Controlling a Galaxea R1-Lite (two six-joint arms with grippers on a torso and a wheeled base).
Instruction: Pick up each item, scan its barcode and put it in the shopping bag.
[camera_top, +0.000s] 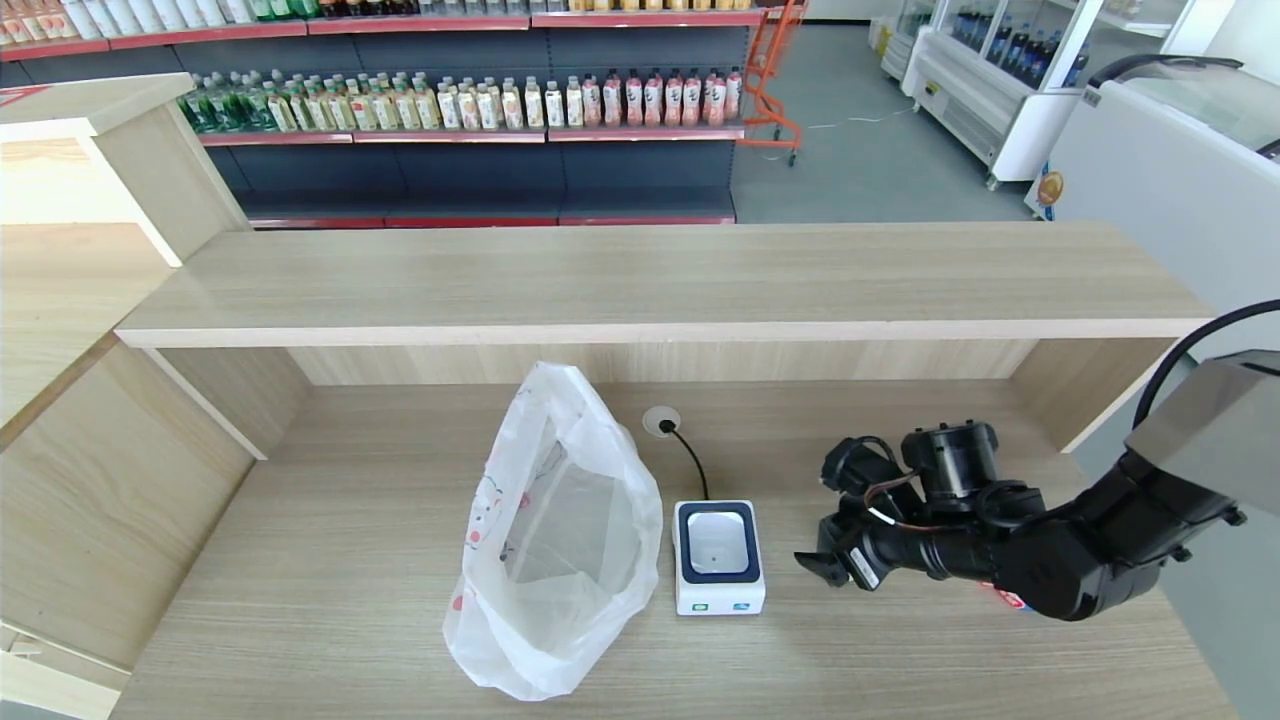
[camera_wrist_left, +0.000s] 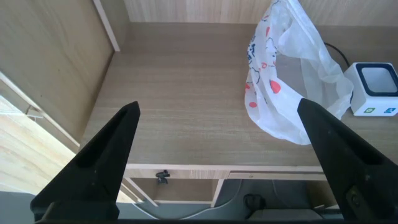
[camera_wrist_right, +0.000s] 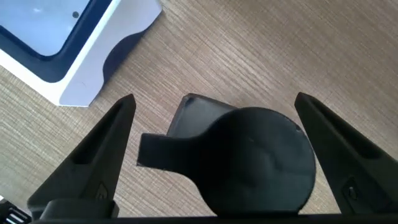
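lower right in the head view, the right gripper (camera_wrist_right: 216, 106) sits beside the scanner (camera_top: 718, 556), jaws spread around a black rounded object (camera_wrist_right: 252, 162); the left gripper (camera_wrist_left: 219, 107) gapes too, shopping bag (camera_top: 550, 540) mid-frame.

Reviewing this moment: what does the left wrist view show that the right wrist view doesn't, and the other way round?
Only the left wrist view: the white shopping bag on the counter, and the left gripper, fingers spread wide with nothing between them.
Only the right wrist view: the right gripper, fingers open, with a dark rounded object between them that I cannot identify.
Both: the scanner and the wooden counter.
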